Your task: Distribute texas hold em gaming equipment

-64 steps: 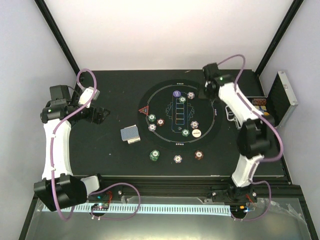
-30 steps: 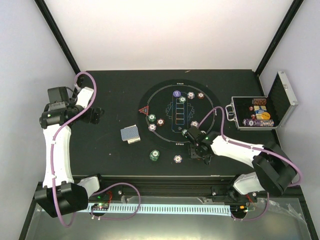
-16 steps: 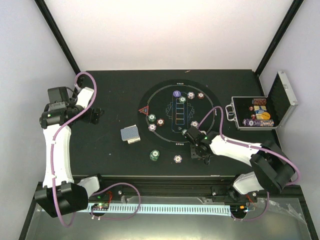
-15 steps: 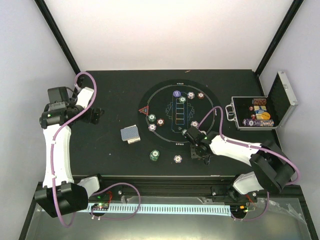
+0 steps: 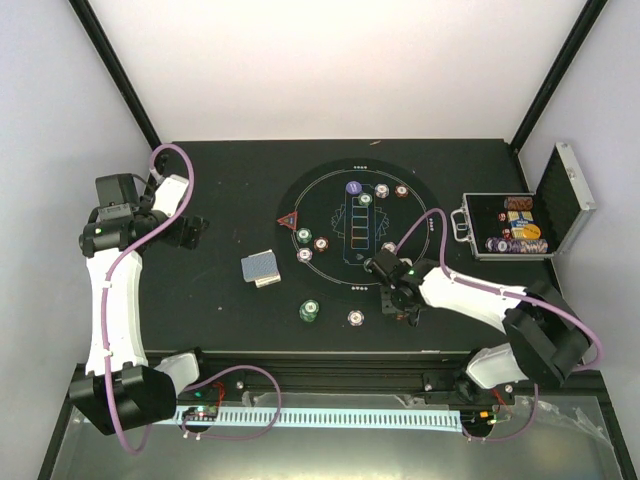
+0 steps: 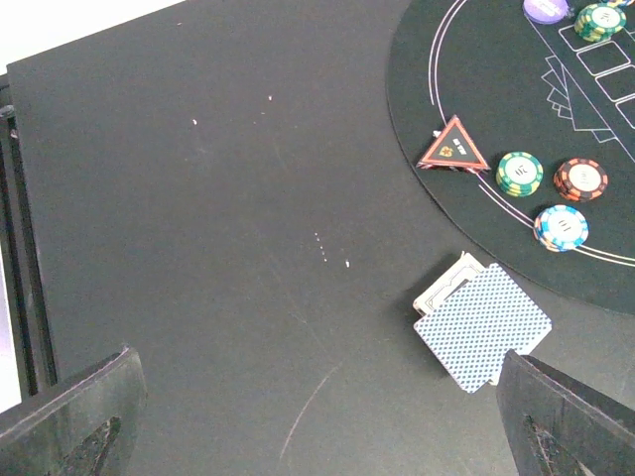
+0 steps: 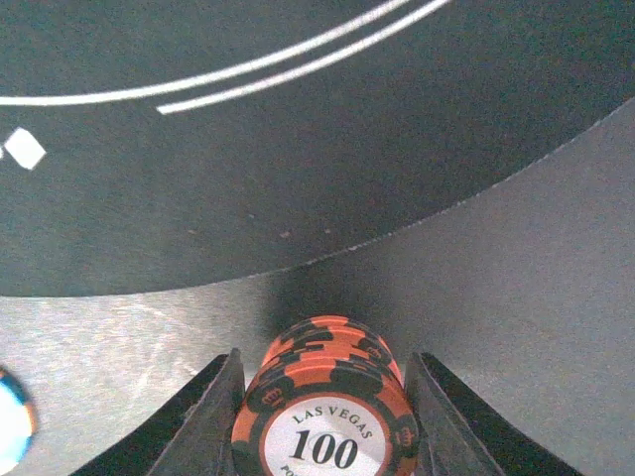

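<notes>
**Item in hand:** orange-red poker chip stack (image 7: 322, 416), held just off the near rim of the large round black mat with white lines (image 5: 420, 215).

**Right gripper** (image 7: 319, 362): fingers set against both flanks of the stack, apparently gripping it; the stack is slightly lifted.

**Left gripper** (image 6: 317, 354): jaws spread wide, empty, well off the mat's left side.

**Placed, by appearance:**
- purple round button (image 5: 353, 187) and green chip (image 5: 304, 236), with others, inside the mat
- red triangle marker (image 5: 288, 220) on its left rim
- green chip stack (image 5: 309, 311) and white chip (image 5: 356, 318) just off its near rim

**Outstanding, likely:**
- grey-blue-backed card deck (image 5: 262, 268), undealt, beside the left rim
- the stack in hand

**Progress:** roughly midway.
</notes>
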